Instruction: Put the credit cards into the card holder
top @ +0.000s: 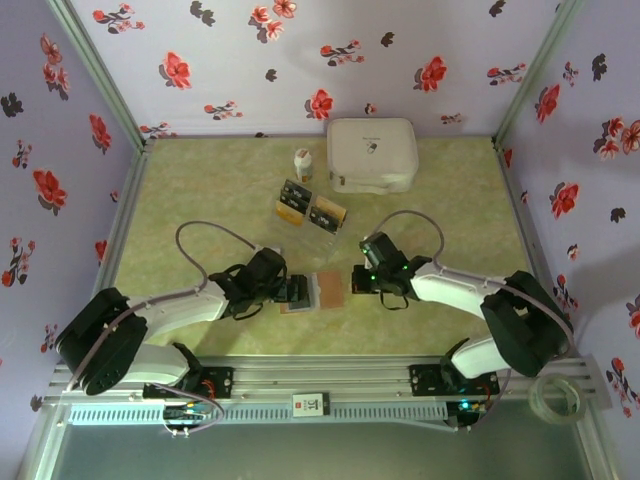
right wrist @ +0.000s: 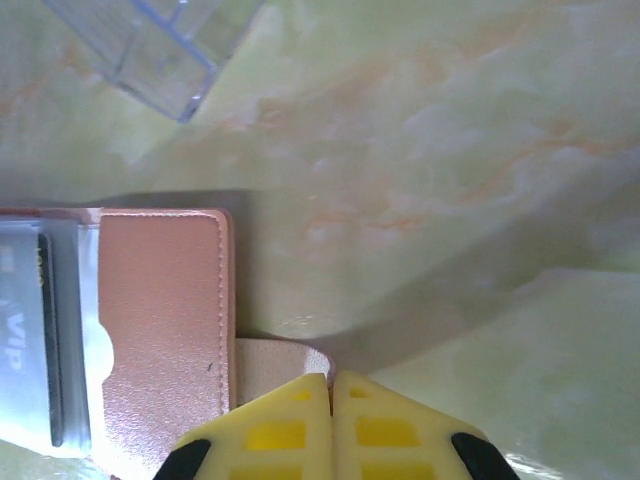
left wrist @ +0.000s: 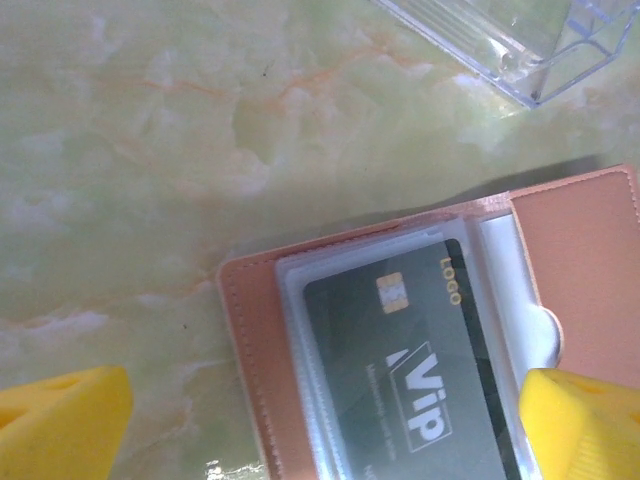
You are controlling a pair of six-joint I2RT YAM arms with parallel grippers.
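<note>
The card holder (top: 322, 290) lies open on the table between both grippers, its reddish-brown flap (right wrist: 165, 320) facing up. A black credit card (left wrist: 420, 370) with a gold chip sits in its clear sleeve. More credit cards (top: 310, 212), black and gold-orange, stand in a clear rack further back. My left gripper (top: 296, 290) hovers open over the sleeve side, its yellow fingers (left wrist: 60, 425) wide on either side of the card. My right gripper (right wrist: 331, 385) is shut on the pale tab (right wrist: 280, 358) that sticks out from the holder's right edge.
A big white rounded case (top: 372, 153) and a small white bottle (top: 303, 165) stand at the back. A corner of the clear rack (left wrist: 530, 40) shows close beyond the holder. Floral walls enclose the table on three sides.
</note>
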